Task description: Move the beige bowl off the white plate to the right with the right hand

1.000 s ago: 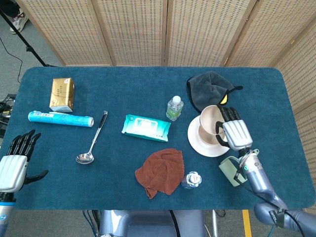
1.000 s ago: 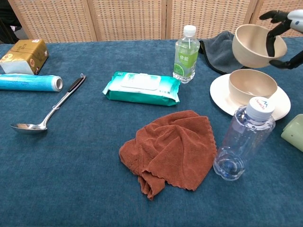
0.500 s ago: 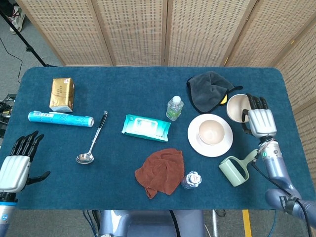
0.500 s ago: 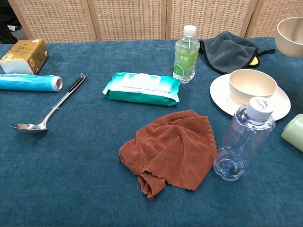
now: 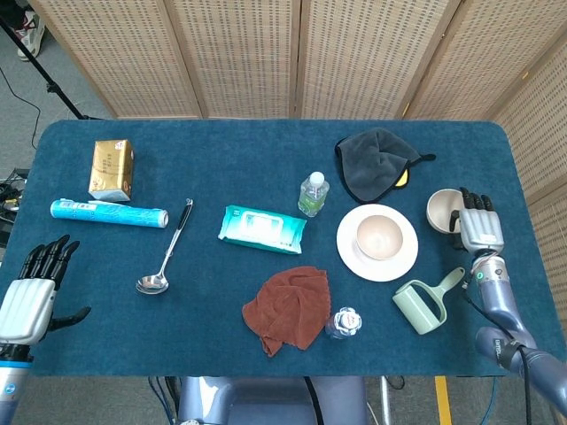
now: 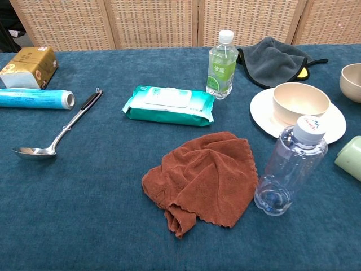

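A beige bowl (image 5: 441, 209) sits right of the white plate (image 5: 347, 246), held at its right rim by my right hand (image 5: 479, 230). In the chest view this bowl (image 6: 352, 82) shows at the right edge, apart from the plate (image 6: 259, 117); the hand itself is out of that frame. I cannot tell whether the bowl touches the table. A second beige bowl (image 5: 381, 236) stands on the plate, also seen in the chest view (image 6: 300, 101). My left hand (image 5: 31, 297) hovers at the near left corner with fingers apart, holding nothing.
Around the plate are a grey cloth (image 5: 376, 159), a green-label bottle (image 5: 313, 194), a green lint roller, a clear bottle (image 6: 289, 172) and a brown towel (image 5: 288, 307). A wipes pack (image 5: 262, 228), ladle (image 5: 165, 252), blue roll (image 5: 108, 212) and gold box (image 5: 112, 168) lie leftward.
My right hand has carried the beige bowl from above the plate out to the right and lower, toward the table's right edge. The left hand stays put.
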Controlling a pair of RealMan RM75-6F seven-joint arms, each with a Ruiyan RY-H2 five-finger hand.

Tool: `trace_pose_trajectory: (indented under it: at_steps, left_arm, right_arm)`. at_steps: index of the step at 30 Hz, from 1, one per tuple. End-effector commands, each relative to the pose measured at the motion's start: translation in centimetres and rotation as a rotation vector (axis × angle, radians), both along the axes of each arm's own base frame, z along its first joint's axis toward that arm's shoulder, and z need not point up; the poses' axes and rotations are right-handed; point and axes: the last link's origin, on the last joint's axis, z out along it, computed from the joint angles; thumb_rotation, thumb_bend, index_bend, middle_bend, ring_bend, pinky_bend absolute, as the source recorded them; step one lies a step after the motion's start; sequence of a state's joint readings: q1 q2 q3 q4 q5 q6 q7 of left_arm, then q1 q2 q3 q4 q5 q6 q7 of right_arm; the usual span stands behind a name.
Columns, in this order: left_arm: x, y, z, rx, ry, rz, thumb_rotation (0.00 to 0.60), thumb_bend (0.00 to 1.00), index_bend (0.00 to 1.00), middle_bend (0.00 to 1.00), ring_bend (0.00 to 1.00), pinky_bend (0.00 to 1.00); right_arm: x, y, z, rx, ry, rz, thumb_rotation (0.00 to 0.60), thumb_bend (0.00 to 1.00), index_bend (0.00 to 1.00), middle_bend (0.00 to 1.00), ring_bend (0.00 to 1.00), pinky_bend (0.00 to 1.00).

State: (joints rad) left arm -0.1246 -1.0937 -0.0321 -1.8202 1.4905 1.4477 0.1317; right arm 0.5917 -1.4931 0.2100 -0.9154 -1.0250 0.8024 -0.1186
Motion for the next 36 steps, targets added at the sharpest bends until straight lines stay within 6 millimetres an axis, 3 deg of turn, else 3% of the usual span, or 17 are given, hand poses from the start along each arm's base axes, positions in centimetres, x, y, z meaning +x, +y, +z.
trace_pose_trajectory:
  at_steps: [1,5,7,17,21,26,36]
  left_arm:
    - [0.0,0.0,0.0,-0.001,-0.001,0.001,0.600,0.12,0.00,0.00,0.00,0.00]
    - [0.0,0.0,0.0,-0.003,0.001,0.000,0.600,0.12,0.00,0.00,0.00,0.00]
    - [0.0,0.0,0.0,-0.004,0.000,0.001,0.600,0.12,0.00,0.00,0.00,0.00]
    - [0.1,-0.2,0.2,-0.002,-0.011,-0.005,0.600,0.12,0.00,0.00,0.00,0.00]
    - [0.1,-0.4,0.3,0.005,-0.012,-0.010,0.600,0.12,0.00,0.00,0.00,0.00]
    - [0.1,-0.9,0.5,0.025,-0.002,-0.023,0.600,0.12,0.00,0.00,0.00,0.00]
    - [0.1,-1.5,0.2,0.018,0.032,-0.041,0.600,0.11,0.00,0.00,0.00,0.00]
  right_arm:
    - [-0.3,0.1,-0.6,0.013,-0.012,-0.006,0.600,0.50,0.61,0.00,0.00,0.00]
    - [-0.7,0.3,-0.6,0.027,-0.022,-0.015,0.600,0.23,0.37,0.00,0.00,0.00]
    - [-0.8,0.4,-0.5,0.032,-0.022,-0.018,0.600,0.17,0.31,0.00,0.00,0.00]
    - [1.4,2.4,2.0,-0.011,-0.031,0.082,0.600,0.14,0.27,0.00,0.00,0.00]
    - [3.1,4.7,3.7,-0.042,-0.049,0.166,0.600,0.01,0.23,0.00,0.00,0.00]
    - [4.3,8.0,4.9,-0.082,-0.062,0.284,0.600,0.00,0.11,0.00,0.00,0.00]
    - [3.0,13.8,4.0,-0.108,-0.159,0.356,0.600,0.00,0.04,0.00,0.00,0.00]
